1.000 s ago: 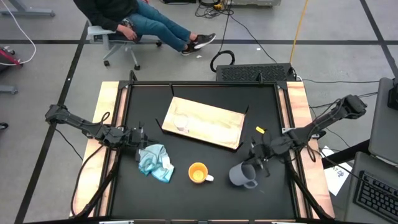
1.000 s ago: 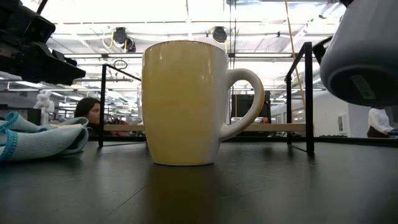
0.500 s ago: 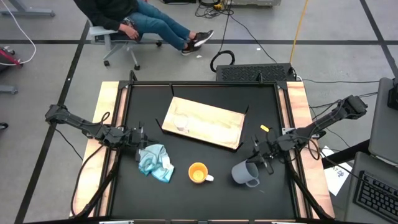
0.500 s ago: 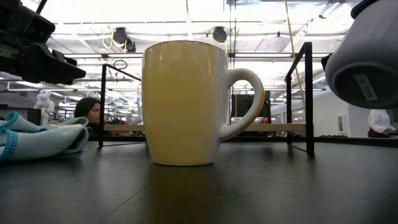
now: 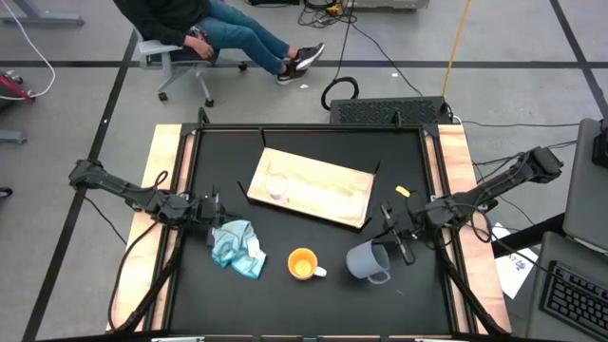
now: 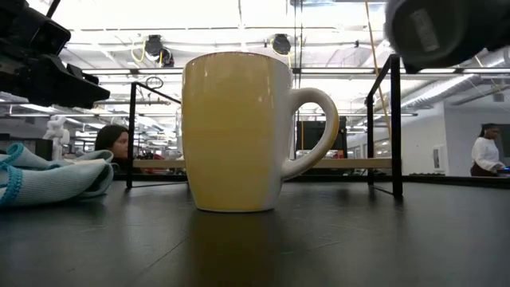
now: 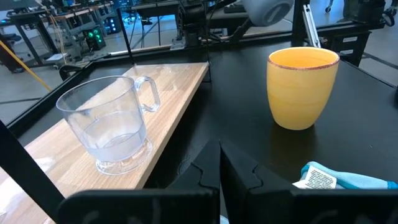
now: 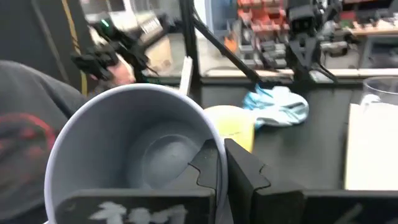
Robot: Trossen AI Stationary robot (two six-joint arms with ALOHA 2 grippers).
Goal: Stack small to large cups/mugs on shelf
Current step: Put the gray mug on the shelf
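Right claw: pinched the grey-blue mug by its rim, lifted off the bench. Left claw: pressed together, empty, beside the cloth.

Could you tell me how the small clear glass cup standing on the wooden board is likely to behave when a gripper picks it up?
The small clear glass cup looks smooth and thin-walled, so it is probably slippery and fragile under hard pinching. It stands upright on a broad foot on the light wooden board, so it should resist tipping. Its handle probably offers a surer hold.
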